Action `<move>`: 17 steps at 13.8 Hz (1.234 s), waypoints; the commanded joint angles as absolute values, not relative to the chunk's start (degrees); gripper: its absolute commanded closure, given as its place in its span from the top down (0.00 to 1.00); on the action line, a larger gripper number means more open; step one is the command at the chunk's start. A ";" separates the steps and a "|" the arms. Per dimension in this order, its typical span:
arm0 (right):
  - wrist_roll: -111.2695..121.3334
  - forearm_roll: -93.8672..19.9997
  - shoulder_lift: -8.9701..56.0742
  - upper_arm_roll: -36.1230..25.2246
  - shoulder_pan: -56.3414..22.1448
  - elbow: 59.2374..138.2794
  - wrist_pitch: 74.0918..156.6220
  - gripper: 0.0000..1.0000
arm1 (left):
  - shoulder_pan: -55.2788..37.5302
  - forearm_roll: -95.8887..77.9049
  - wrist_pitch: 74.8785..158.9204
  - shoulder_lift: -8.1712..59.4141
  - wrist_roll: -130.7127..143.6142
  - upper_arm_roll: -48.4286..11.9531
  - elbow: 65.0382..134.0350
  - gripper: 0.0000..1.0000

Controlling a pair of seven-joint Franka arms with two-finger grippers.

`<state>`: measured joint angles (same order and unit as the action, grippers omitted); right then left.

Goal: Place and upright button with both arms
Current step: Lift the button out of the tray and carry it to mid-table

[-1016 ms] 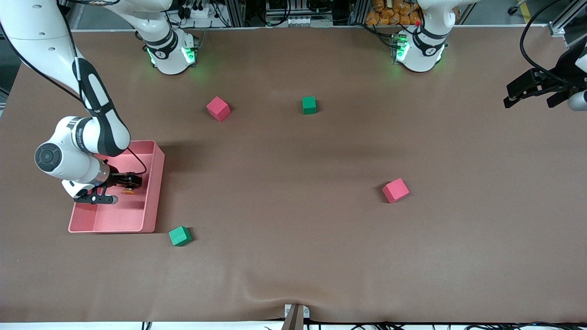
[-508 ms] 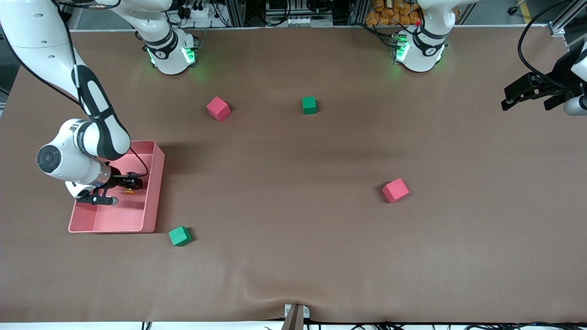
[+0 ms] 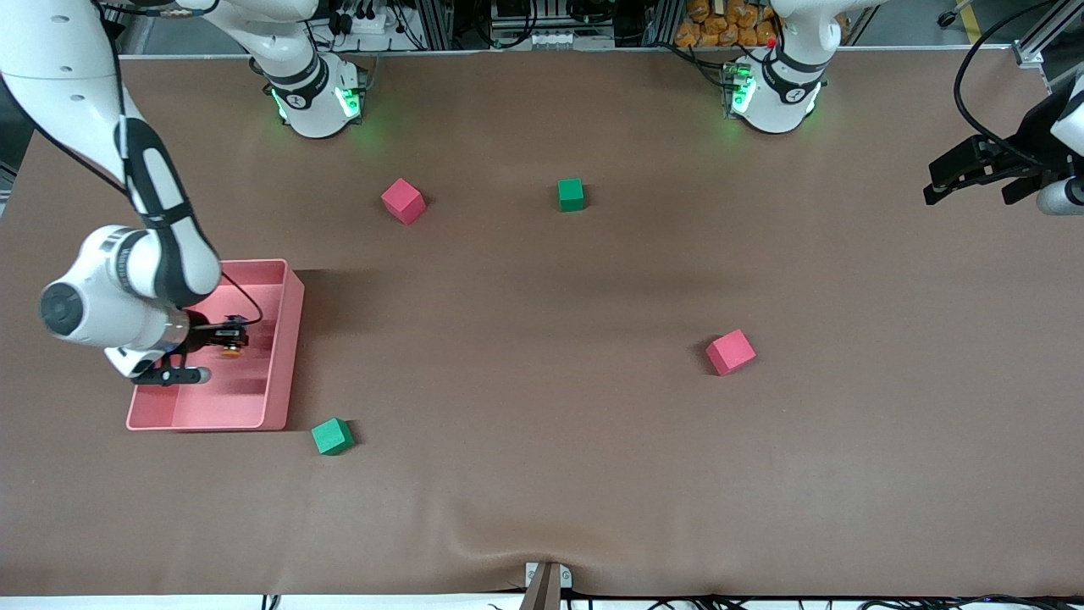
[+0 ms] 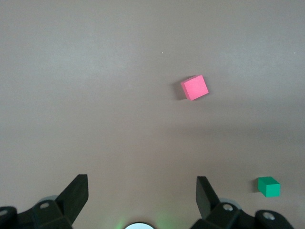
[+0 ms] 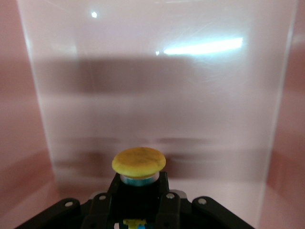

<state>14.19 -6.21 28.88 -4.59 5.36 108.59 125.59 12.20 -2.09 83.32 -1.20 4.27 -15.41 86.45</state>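
The button [image 3: 230, 346] has an orange cap and a black-and-blue body. My right gripper [image 3: 227, 342] is shut on it inside the pink tray [image 3: 284, 356], just above the tray's floor. In the right wrist view the orange cap [image 5: 138, 162] sticks out past the black fingers [image 5: 167, 200], which clamp its body, and points at the tray's pink floor. My left gripper [image 3: 961, 175] hangs open and empty over the table's edge at the left arm's end; its wrist view shows two spread fingertips [image 4: 76, 191] over the table.
Two pink cubes [image 3: 403, 200] [image 3: 730, 352] and two green cubes [image 3: 571, 194] [image 3: 332, 436] lie on the brown table. One green cube sits close to the tray's corner nearest the front camera. The left wrist view shows a pink cube [image 4: 194, 87] and a green cube [image 4: 269, 186].
My right gripper with the button has stayed about where it was inside the tray. The left gripper has hardly moved.
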 commanded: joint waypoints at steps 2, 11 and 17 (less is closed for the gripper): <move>12.94 -7.38 28.83 -4.57 5.36 96.10 109.73 0.00 | 12.83 -2.90 82.88 -1.93 3.34 -15.56 87.45 1.00; -22.63 -17.84 32.59 -2.72 -20.44 75.51 104.02 0.00 | 13.01 -2.90 81.92 -2.29 3.16 -15.38 87.19 1.00; -33.14 -18.02 47.26 -0.53 -39.18 70.93 130.04 0.00 | 13.01 -2.99 81.83 -2.55 2.46 -15.12 87.27 1.00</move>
